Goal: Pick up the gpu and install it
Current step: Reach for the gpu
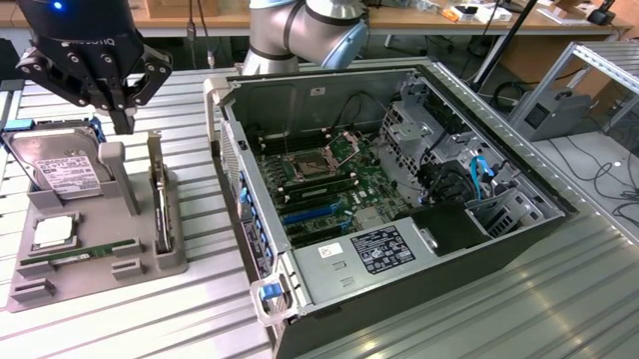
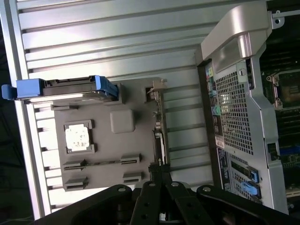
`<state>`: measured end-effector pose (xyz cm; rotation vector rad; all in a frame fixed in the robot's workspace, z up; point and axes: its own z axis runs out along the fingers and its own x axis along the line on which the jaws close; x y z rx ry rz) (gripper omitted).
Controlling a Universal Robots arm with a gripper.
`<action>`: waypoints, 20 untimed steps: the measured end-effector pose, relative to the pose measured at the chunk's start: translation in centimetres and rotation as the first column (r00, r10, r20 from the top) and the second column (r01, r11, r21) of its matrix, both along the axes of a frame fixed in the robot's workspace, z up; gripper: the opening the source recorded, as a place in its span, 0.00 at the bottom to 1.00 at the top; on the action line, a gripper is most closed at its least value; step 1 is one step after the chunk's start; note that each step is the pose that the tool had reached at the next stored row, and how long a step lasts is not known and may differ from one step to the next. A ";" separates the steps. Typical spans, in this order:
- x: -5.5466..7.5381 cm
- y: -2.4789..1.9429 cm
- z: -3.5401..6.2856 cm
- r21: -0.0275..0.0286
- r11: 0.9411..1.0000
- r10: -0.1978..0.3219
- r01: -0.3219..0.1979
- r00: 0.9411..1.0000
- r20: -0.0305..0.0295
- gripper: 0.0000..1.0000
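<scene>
Slats of grey metal make the table (image 1: 519, 299) closest to me. On it lies the open computer case (image 1: 340, 288), with its nearest corner cut off by the edge of the exterior view. The motherboard (image 1: 319, 172) inside is plain to see, and so are the metal drive cages.

Toward the exterior view's left, apart from the case, rests a grey holder tray (image 1: 95, 280). A narrow RAM stick (image 1: 85, 256) stands on its long edge at its near part, and a square processor chip (image 1: 55, 232) lies just behind that. A hard drive (image 1: 62, 170) leans upright at the far end. The gpu (image 1: 158, 198) stands on its edge in a slot along the tray's side nearest the case. From here it is a thin dark strip, so its board and cooler are hard to tell apart. The wrist view also meets it edge-on.

Over the far end of the tray hangs the black gripper (image 1: 122, 126). Its two fingers are pressed together and nothing is between them. In the wrist view the tips line up with the card's thin edge, above it and not touching.

Farther back stands the arm (image 1: 304, 30), its upper part cut off.
</scene>
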<state>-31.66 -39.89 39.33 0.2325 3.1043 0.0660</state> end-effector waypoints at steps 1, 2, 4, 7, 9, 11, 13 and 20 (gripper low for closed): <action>-0.2 0.00 0.00 0.000 1.000 0.000 0.000 1.000 0.000 0.11; -0.4 0.00 0.00 0.000 1.000 0.000 0.000 1.000 0.000 0.11; -0.7 0.00 0.00 0.000 1.000 0.000 0.000 1.000 0.000 0.11; -1.1 0.00 0.00 0.000 1.000 0.000 0.000 1.000 0.000 0.11; -1.5 0.00 0.00 0.000 1.000 0.000 0.000 1.000 0.000 0.11; -1.6 0.00 0.00 0.000 1.000 0.000 0.000 1.000 0.000 0.11; -1.5 0.00 -0.01 0.000 1.000 0.000 0.000 1.000 0.000 0.11; 0.0 0.00 -0.30 0.000 1.000 0.000 0.000 1.000 -0.001 0.11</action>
